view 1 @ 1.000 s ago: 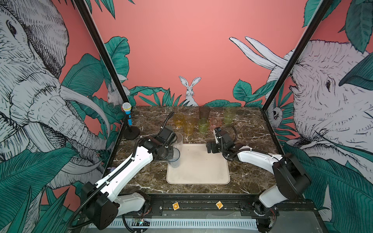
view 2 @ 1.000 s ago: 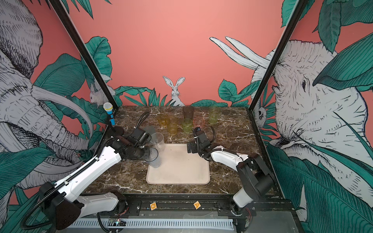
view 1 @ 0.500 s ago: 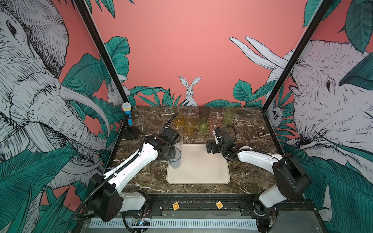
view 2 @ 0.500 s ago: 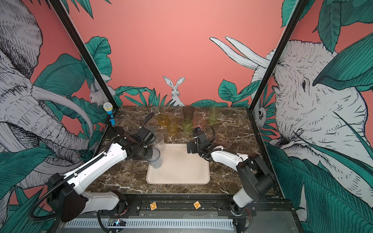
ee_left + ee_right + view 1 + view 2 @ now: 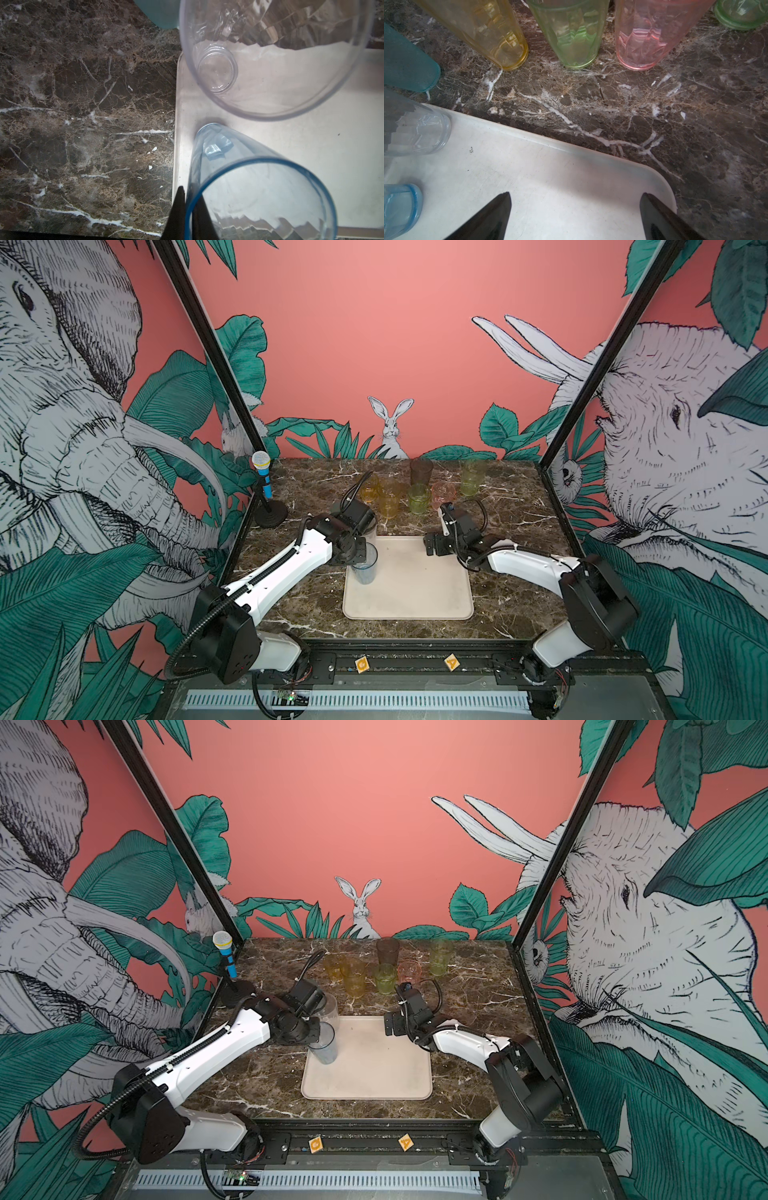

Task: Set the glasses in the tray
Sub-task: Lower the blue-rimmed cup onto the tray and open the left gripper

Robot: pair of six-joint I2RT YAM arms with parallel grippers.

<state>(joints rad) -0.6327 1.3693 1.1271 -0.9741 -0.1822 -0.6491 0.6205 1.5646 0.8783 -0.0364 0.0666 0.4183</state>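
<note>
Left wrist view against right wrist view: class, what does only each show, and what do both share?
Only left wrist: the left pincer shut on the rim of the blue tumbler. Only right wrist: the open right pincer, a yellow tumbler, green tumbler and pink tumbler. Both: the cream tray, clear tumbler and blue tumbler.

both top views: high, front, facing down-back | wrist views: close, downward | all share tray (image 5: 415, 580)

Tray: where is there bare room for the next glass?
On the tray, the middle, right side and near edge are bare. Its left edge is crowded: the clear glass in the far corner, the blue glass next to it, rim pinched by the left fingers.
</note>
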